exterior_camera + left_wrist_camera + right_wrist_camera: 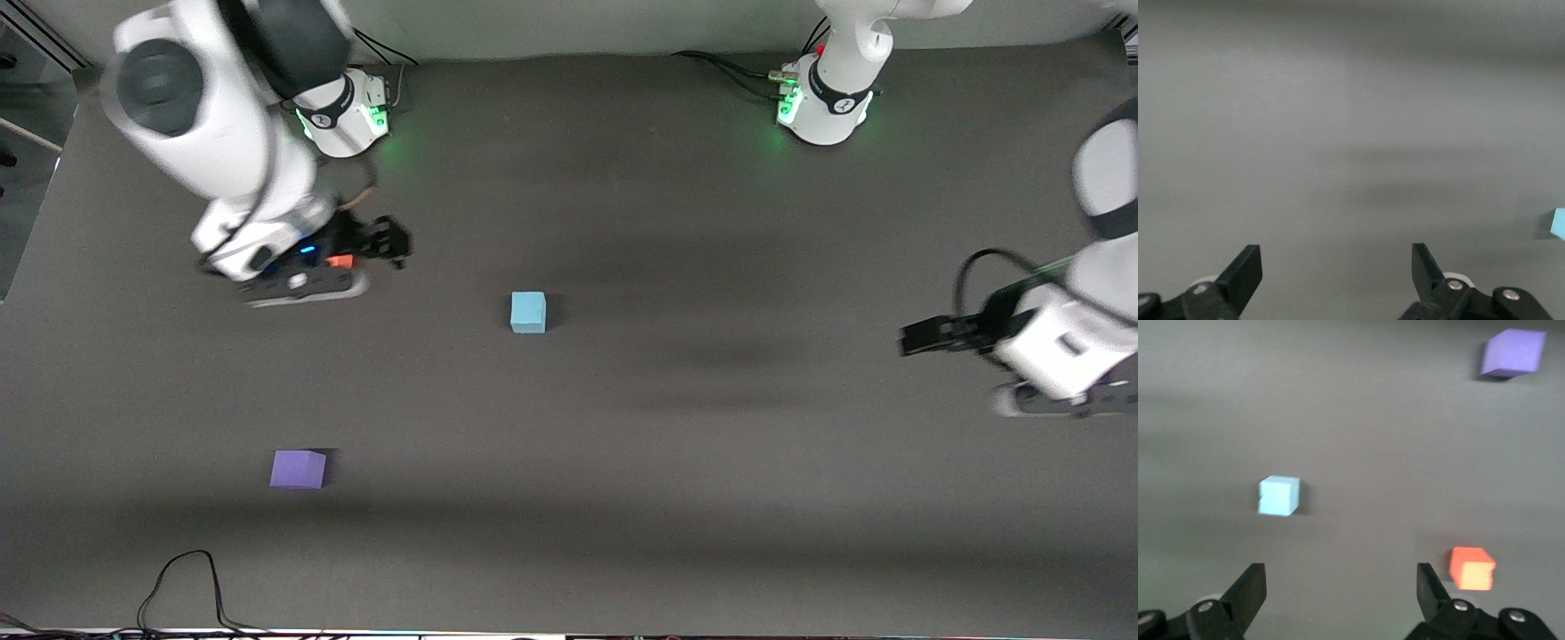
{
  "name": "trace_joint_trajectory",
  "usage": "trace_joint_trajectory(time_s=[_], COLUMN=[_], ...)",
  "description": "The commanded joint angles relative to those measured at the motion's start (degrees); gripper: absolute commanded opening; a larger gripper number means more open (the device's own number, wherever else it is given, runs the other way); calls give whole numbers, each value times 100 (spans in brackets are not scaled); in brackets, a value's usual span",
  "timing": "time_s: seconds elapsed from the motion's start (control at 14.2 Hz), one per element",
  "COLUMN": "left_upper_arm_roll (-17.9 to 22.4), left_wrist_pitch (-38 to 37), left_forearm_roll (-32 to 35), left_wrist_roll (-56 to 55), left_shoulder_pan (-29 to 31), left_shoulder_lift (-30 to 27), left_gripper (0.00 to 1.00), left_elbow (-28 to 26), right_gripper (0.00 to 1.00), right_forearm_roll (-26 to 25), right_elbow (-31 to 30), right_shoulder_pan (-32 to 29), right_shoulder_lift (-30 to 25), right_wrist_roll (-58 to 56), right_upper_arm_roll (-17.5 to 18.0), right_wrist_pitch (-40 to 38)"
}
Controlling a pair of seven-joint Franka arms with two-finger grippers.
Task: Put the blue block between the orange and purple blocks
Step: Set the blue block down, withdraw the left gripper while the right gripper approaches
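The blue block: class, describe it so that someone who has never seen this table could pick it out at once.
Start from the dark table with two robot arms based along one edge. Near its middle, standing alone, is the blue block. It is a small cube of the same size as the purple block and the orange block, but only this one is pale sky blue.

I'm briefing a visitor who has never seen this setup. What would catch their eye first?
Three small coloured cubes on the dark table: the blue block mid-table, the purple block nearer the front camera toward the right arm's end, and the orange block half hidden under the right tool. That tool hangs open over the orange block; the left tool waits open over bare table at its own end.
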Motion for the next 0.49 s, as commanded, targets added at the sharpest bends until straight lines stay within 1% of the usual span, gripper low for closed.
trace_joint_trajectory(time_s=[0.0, 0.14, 0.28, 0.42], left_upper_arm_roll=[-73, -73, -73, -73], left_wrist_pitch=[41, 76, 94, 85], left_forearm_roll=[34, 253, 447, 456], left_wrist_roll=[294, 294, 294, 294], left_shoulder_pan=[269, 304, 296, 304], left_shoulder_lift=[-775, -1136, -1531, -1726], left_gripper=[100, 100, 100, 100], left_elbow=[-736, -1043, -1403, -1519], right_gripper=[100, 100, 100, 100], right_forearm_roll=[17, -18, -54, -54], right_elbow=[-583, -1014, -1505, -2024], right_shoulder_pan=[534, 842, 1141, 1274], right_shoulder_lift=[-70, -35, 53, 149], right_wrist_roll=[237, 630, 869, 1123], right_upper_arm_roll=[-87, -87, -95, -87], right_wrist_pitch=[550, 1077, 1770, 2543])
